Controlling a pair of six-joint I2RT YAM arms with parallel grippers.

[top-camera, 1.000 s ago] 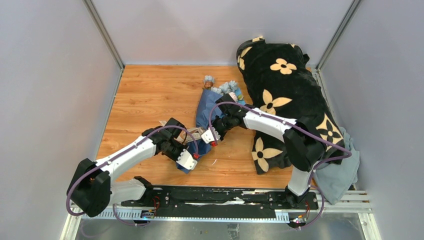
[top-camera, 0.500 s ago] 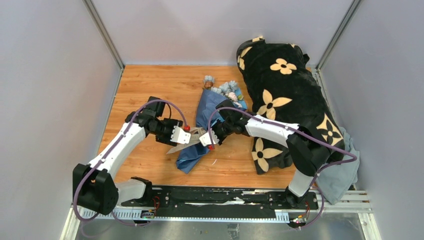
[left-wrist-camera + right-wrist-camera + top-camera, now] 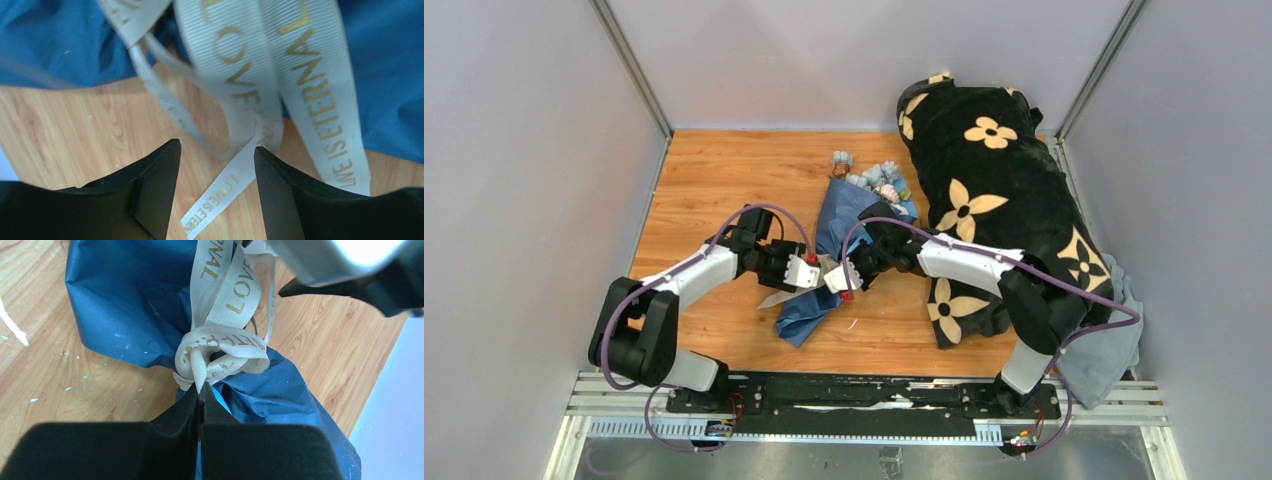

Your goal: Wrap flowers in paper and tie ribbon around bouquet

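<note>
Right wrist view: right gripper point(image 3: 201, 392) is pinched on a ribbon point(image 3: 227, 347) strand at the knot round the bouquet point(image 3: 125, 305), which lies on the table point(image 3: 714, 180); left gripper point(image 3: 216, 152) gapes over a loose tail. Probably the tying step: next, close on that tail and pull tight

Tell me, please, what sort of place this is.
Most likely a robotics lab test cell, not a florist's: plain grey panel walls enclose a wood-grain tabletop, and a left arm and right arm are bolted to a metal rail at its near edge.
</note>
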